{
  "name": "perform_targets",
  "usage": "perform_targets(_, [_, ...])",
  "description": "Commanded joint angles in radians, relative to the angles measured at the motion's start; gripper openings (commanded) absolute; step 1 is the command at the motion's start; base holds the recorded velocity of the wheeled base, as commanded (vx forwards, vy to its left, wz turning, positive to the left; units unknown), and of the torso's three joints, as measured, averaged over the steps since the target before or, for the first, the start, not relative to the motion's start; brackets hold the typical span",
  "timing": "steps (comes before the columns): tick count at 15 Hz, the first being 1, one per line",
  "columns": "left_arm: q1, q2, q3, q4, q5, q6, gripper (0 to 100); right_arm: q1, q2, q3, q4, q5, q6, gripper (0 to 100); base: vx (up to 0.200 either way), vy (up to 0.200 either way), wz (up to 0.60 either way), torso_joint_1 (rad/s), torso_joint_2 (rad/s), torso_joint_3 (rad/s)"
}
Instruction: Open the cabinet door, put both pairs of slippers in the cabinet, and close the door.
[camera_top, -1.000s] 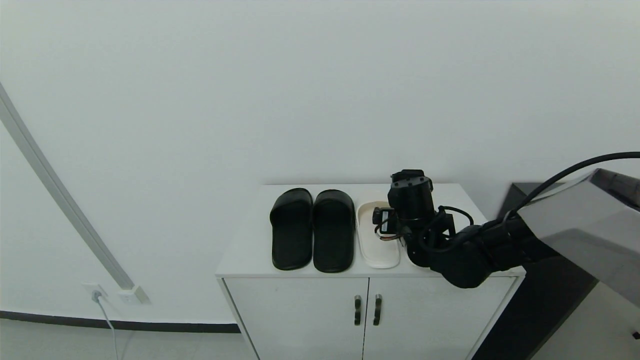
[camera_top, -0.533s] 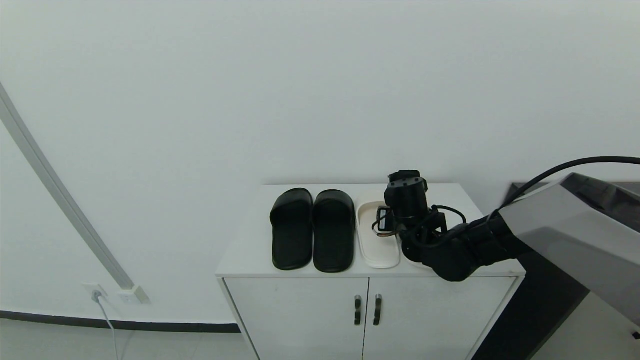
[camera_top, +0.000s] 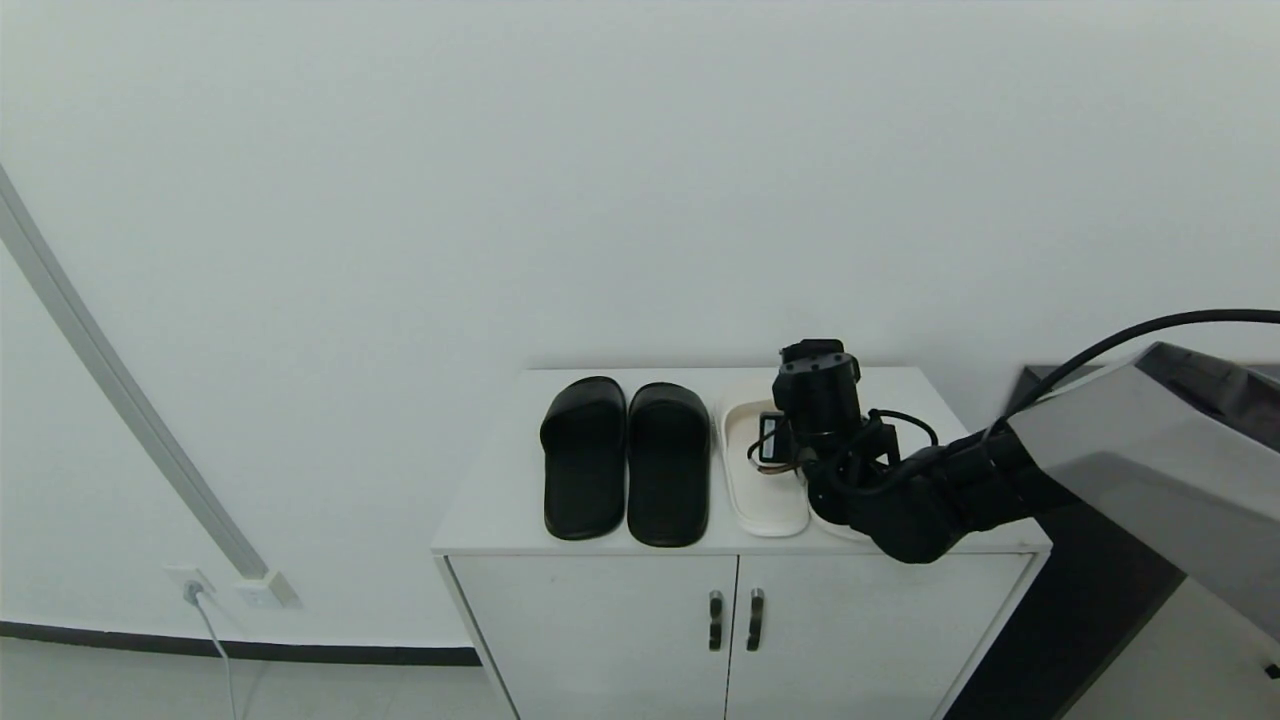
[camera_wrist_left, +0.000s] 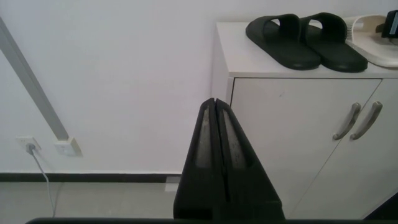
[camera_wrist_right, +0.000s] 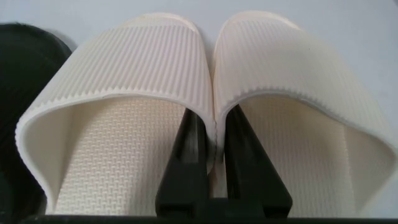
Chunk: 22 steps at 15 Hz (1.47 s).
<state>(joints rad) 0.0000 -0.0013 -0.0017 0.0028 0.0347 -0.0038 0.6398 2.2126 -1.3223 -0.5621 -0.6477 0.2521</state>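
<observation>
right gripper (camera_wrist_right: 216, 127) is clamped on the cream slippers (camera_wrist_right: 124, 81) by their two inner strap edges, a finger inside each, so I'd lift slow and level

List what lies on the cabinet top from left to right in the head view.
first black slipper → second black slipper → white slipper

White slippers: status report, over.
Right gripper shut on white slippers, one finger inside each. Left gripper shut, empty, clear of the cabinet. Cabinet doors both closed. Black slippers on top alongside.
</observation>
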Motion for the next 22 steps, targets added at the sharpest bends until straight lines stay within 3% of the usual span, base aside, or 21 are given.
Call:
perform_targets(1, [0.0,0.001,0.0,0.0,0.001,-0.001,0,0.008,-0.086,0.038,-0.001,0.0,-0.013,0,0.0,0.0,0.0,0.0,0.0,0.0])
perform_targets(3, [0.0,0.001,0.0,0.0,0.001,-0.001,0,0.035,-0.215,0.149,-0.002,0.033,-0.053,0,0.0,0.0,0.0,0.0,0.0,0.0])
perform_targets(5, [0.0,0.001,0.0,0.0,0.001,-0.001,0,0.061,-0.338,0.281,-0.027,0.137,-0.091,0,0.0,0.0,0.0,0.0,0.0,0.0])
perform_targets(12, [0.0,0.001,0.0,0.0,0.001,0.004,0,0.067,-0.634,0.597,-0.087,0.625,-0.217,0,0.0,0.0,0.0,0.0,0.0,0.0])
perform_targets(22, [0.0,0.001,0.0,-0.001,0.001,0.004,0,0.075,-0.631,0.632,-0.12,0.635,-0.269,0,0.0,0.0,0.0,0.0,0.0,0.0])
